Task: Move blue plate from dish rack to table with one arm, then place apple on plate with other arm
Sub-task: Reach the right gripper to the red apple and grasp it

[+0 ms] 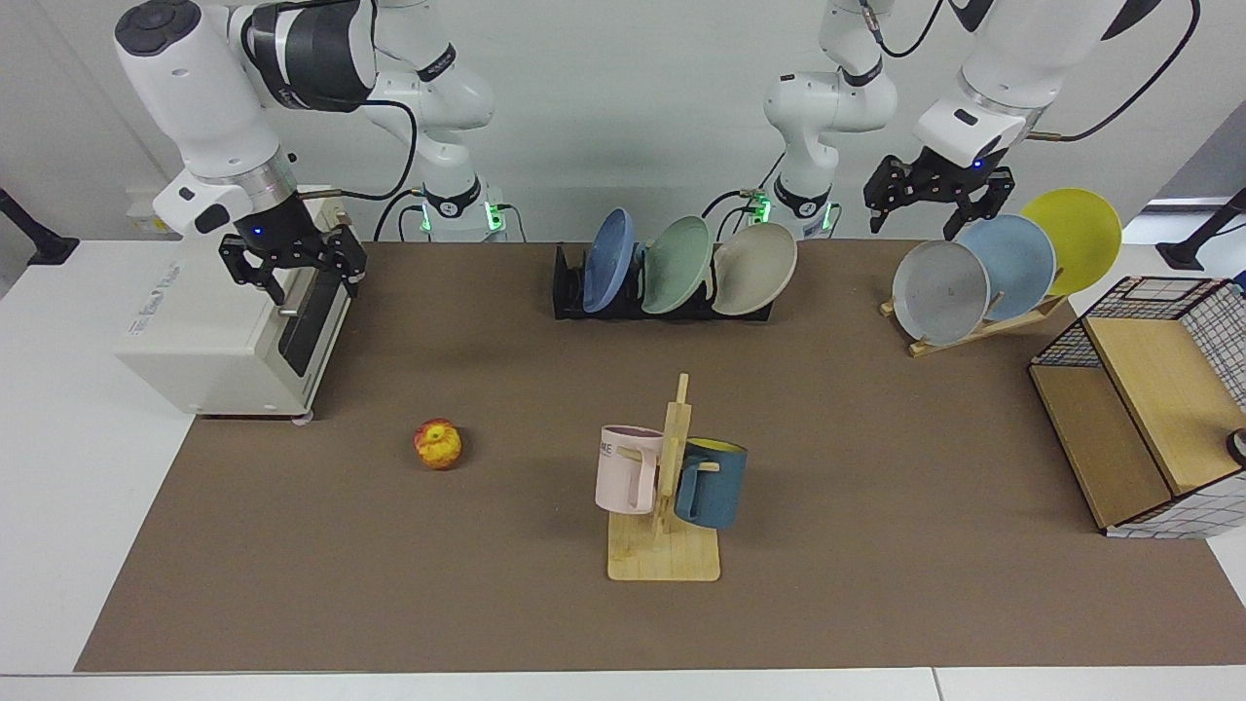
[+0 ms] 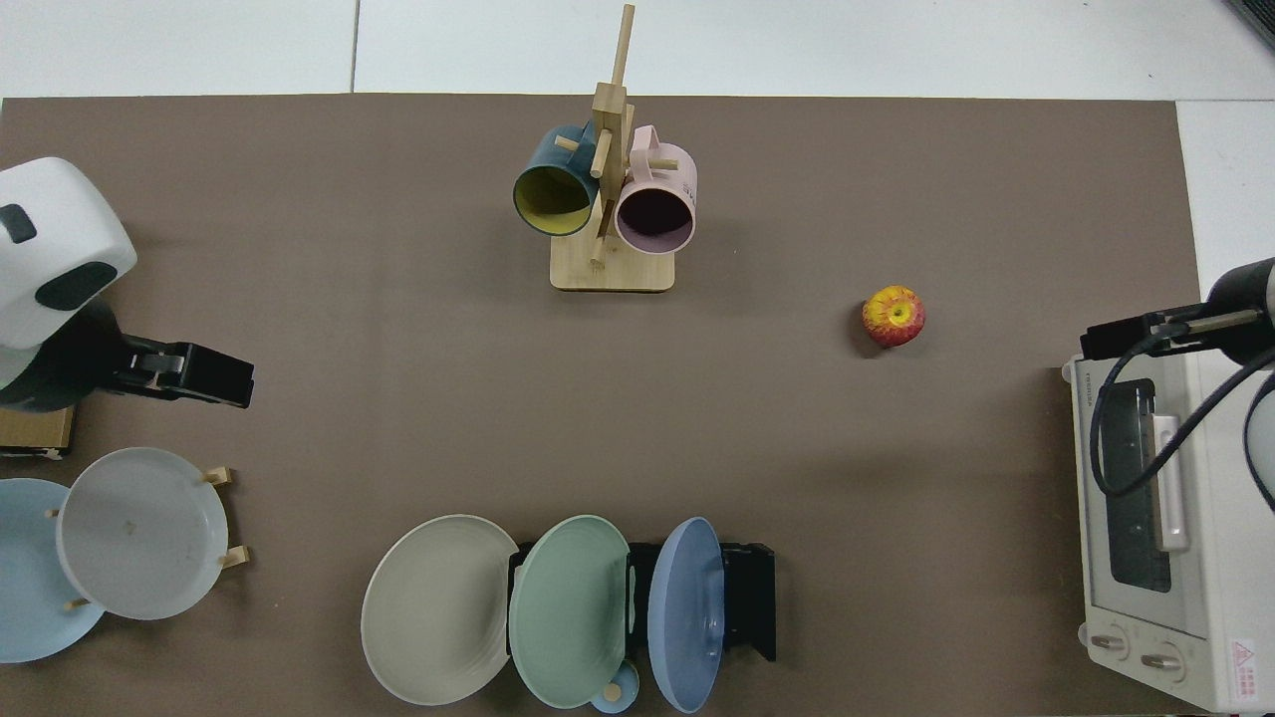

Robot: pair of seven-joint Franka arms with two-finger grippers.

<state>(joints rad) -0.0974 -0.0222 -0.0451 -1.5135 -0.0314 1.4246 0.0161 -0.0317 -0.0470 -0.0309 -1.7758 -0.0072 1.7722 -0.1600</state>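
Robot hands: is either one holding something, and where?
Neither. The right hand hangs open over the toaster oven; the left hand hangs open above the wooden plate rack.

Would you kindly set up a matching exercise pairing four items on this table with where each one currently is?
Things:
1. blue plate
2. apple
3. pink mug
4. grey plate

Places:
A. hanging on the wooden mug stand
B. leaning in the slanted wooden rack
C. standing in the dish rack
D. lying on the table

Pairs: 1-C, 2-D, 3-A, 4-B

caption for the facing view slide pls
Periwinkle-blue plate in black slotted dish rack, mottled apple on brown-matted table.
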